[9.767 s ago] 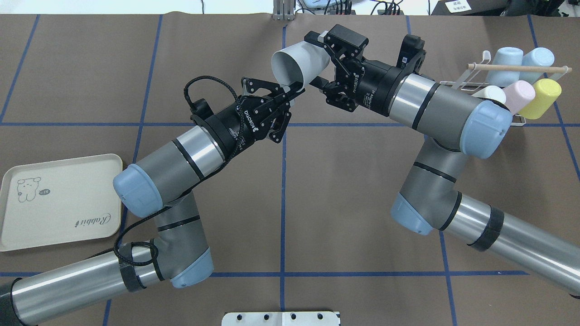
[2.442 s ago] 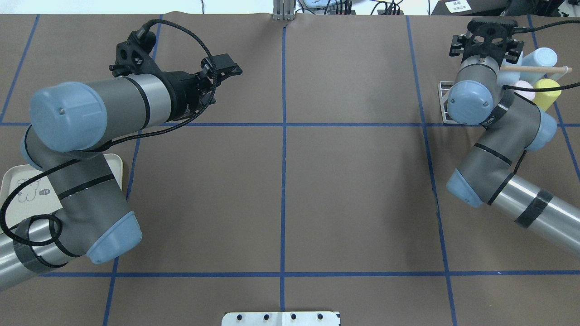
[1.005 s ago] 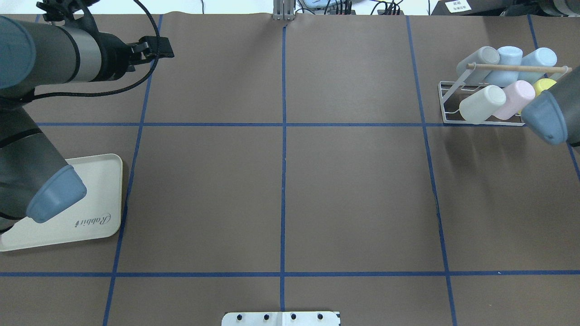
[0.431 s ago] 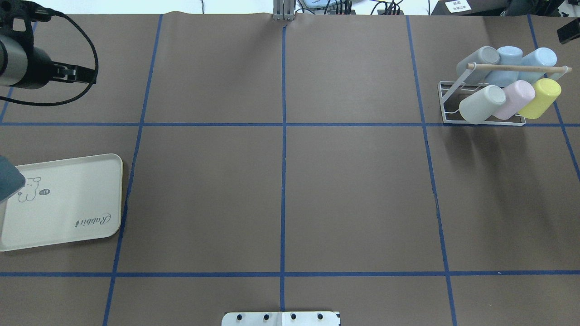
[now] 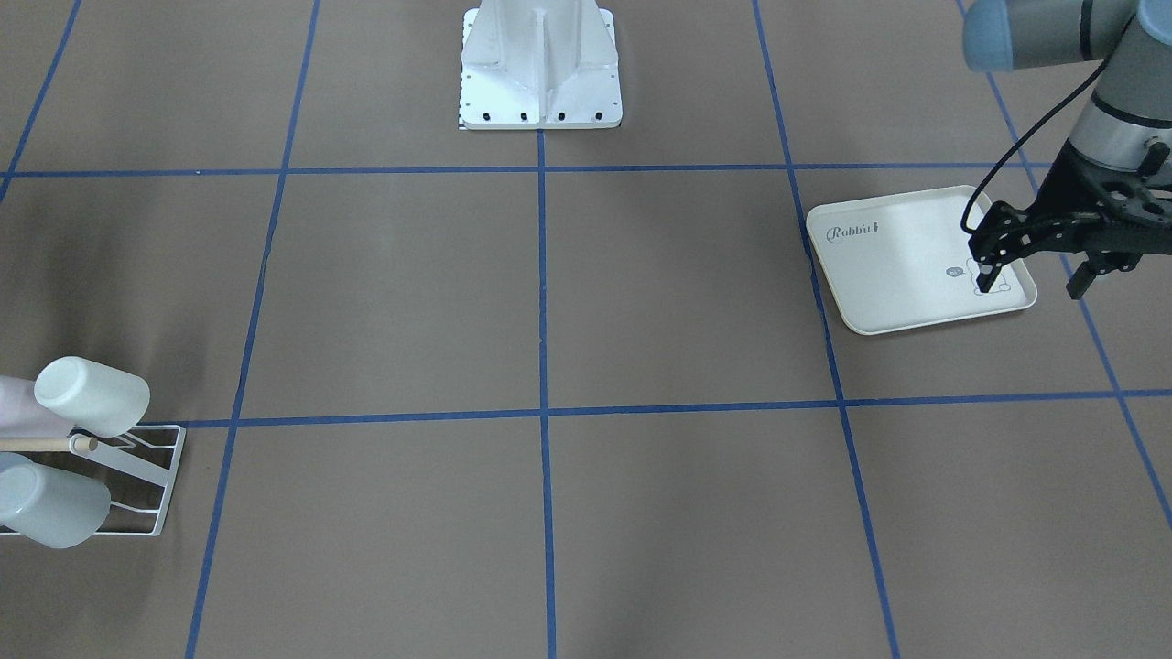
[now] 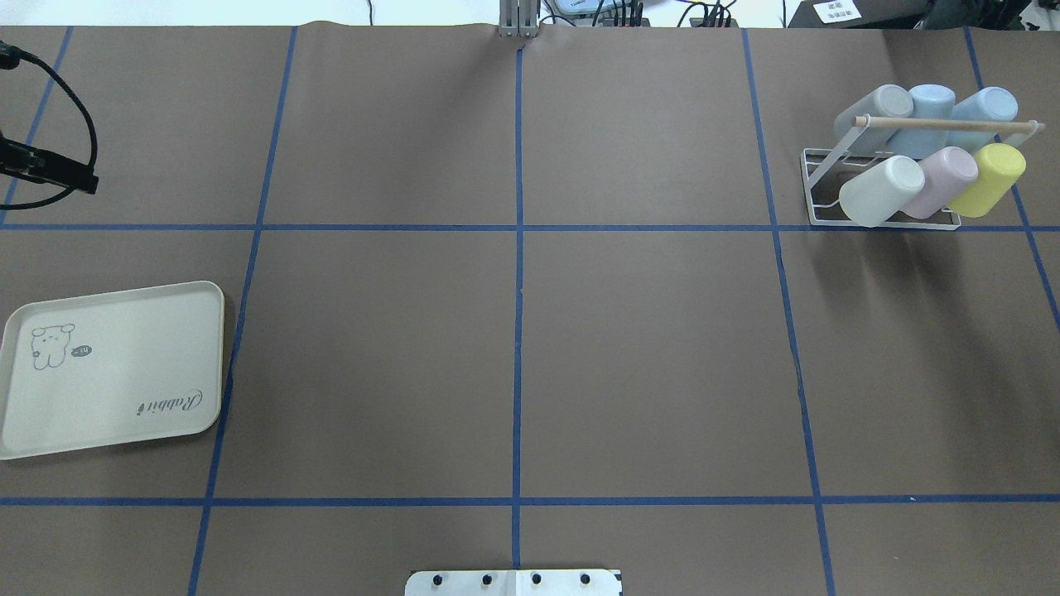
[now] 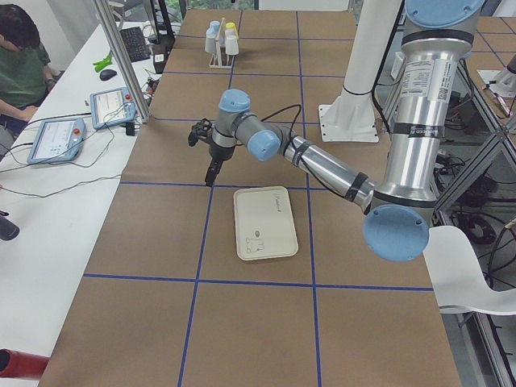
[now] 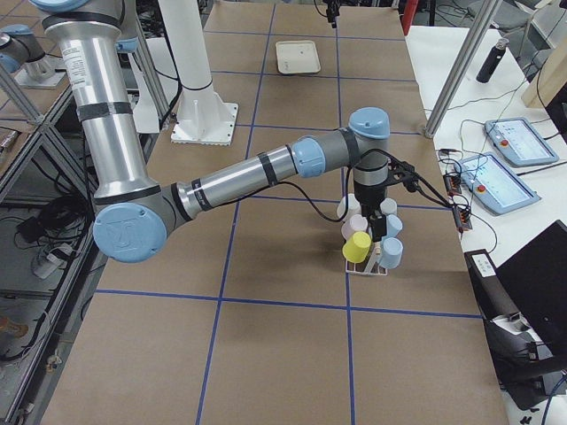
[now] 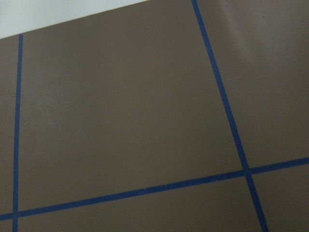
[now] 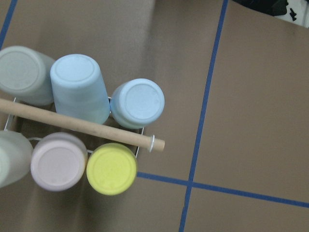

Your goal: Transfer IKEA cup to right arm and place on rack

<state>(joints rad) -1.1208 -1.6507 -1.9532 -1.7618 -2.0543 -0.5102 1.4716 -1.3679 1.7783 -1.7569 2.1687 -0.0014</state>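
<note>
The grey IKEA cup (image 6: 878, 106) sits upside down on the back left prong of the white wire rack (image 6: 816, 189), under the wooden dowel (image 6: 944, 124). In the right wrist view the same cup (image 10: 21, 72) is at the upper left, beside several other cups. My left gripper (image 5: 1032, 277) hangs open and empty at the table's left end, beyond the tray; only one fingertip (image 6: 50, 170) shows overhead. My right gripper (image 8: 376, 221) hangs just above the rack (image 8: 368, 266) and shows only in the exterior right view, open and empty.
The cream rabbit-print tray (image 6: 116, 368) lies bare at the front left. White, pink, yellow and two light blue cups fill the rack's other prongs. The robot's white base (image 5: 540, 69) stands at mid-table. A person (image 7: 20, 56) sits at the side bench.
Earlier my left gripper held the grey cup at mid-table. It now rests on the rack. Both arms have swung out of the overhead view, the left to the left and the right to the right.
</note>
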